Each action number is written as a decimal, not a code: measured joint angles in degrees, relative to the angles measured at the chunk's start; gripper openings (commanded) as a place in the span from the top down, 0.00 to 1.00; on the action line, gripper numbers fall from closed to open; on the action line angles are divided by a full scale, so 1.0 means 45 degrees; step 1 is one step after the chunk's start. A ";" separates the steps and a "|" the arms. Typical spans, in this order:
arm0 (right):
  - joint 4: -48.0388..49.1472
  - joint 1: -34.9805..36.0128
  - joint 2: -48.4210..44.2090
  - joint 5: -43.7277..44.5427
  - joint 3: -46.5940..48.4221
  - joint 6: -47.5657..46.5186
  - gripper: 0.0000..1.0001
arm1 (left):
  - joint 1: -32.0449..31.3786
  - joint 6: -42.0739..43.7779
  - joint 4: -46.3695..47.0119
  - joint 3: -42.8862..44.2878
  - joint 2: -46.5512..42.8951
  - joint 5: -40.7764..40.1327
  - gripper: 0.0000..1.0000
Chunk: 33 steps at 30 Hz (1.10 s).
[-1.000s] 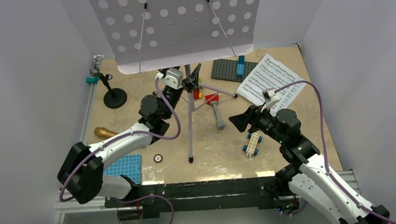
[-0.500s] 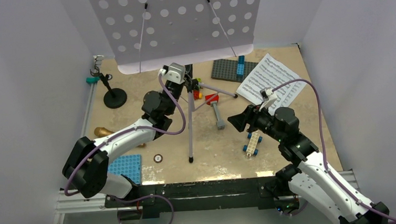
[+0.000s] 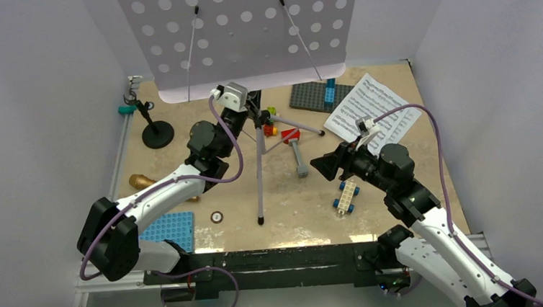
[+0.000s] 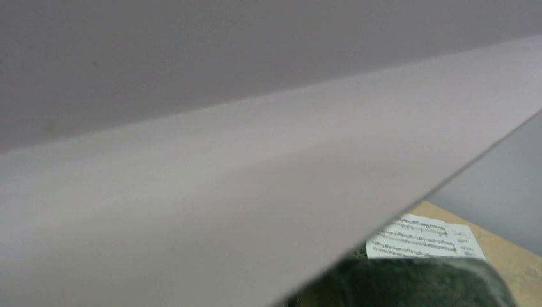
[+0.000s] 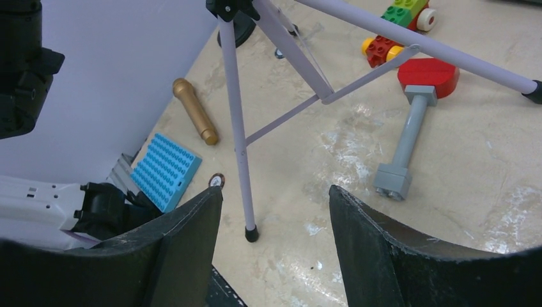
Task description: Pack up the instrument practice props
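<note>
The tall lavender music stand (image 3: 238, 33) stands mid-table, its near tripod leg (image 5: 238, 147) ending in a black foot. My left gripper (image 3: 253, 113) is at the stand's post under the perforated desk and looks shut on it; the left wrist view shows mostly the desk's underside (image 4: 224, 160). My right gripper (image 5: 275, 204) is open and empty, hovering right of the near leg (image 3: 325, 165). The gold microphone (image 3: 143, 181) lies at the left (image 5: 193, 110). The black mic stand (image 3: 157, 135) stands at the back left. The sheet music (image 3: 372, 107) lies at the back right (image 4: 422, 240).
A red-headed toy hammer (image 3: 293, 148) lies under the tripod (image 5: 415, 121). A blue studded plate (image 3: 169, 229) and a small disc (image 3: 217, 216) are at the front left. A dark grey baseplate (image 3: 319, 96), coloured bricks (image 3: 270, 125) and a brick car (image 3: 346, 195) are nearby. Walls enclose three sides.
My left gripper has shifted slightly left at the post, and the stand's desk and near foot have shifted left with it. My right gripper has crept a little left, still open.
</note>
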 measured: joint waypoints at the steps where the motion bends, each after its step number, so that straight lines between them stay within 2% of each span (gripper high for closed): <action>1: 0.0010 0.0000 0.0034 -0.0112 0.0044 -0.0034 0.33 | 0.0073 -0.0117 -0.0296 -0.0019 -0.0175 0.0185 1.00; 12: 0.0743 0.0044 0.1676 -0.1996 0.0262 0.0345 0.29 | 0.0398 -0.1292 -0.1724 -0.1307 -0.2438 0.2079 1.00; 16: 0.1525 0.0665 0.2414 -0.2142 0.0457 0.0403 0.29 | 0.0398 -0.1690 -0.1700 -0.1666 -0.2851 0.2317 1.00; 23: 0.4163 0.3011 0.3181 -0.0073 0.0393 -0.1549 0.28 | 0.0398 -0.2001 -0.1389 -0.1933 -0.2968 0.2273 1.00; 29: 0.6868 0.3497 0.4639 0.1520 0.0131 -0.3196 0.37 | 0.0398 -0.2016 -0.1379 -0.2147 -0.3259 0.2098 1.00; 33: 0.7868 0.3813 0.6135 0.1967 0.0457 -0.4056 0.40 | 0.0398 -0.2035 -0.1661 -0.2152 -0.3468 0.1957 1.00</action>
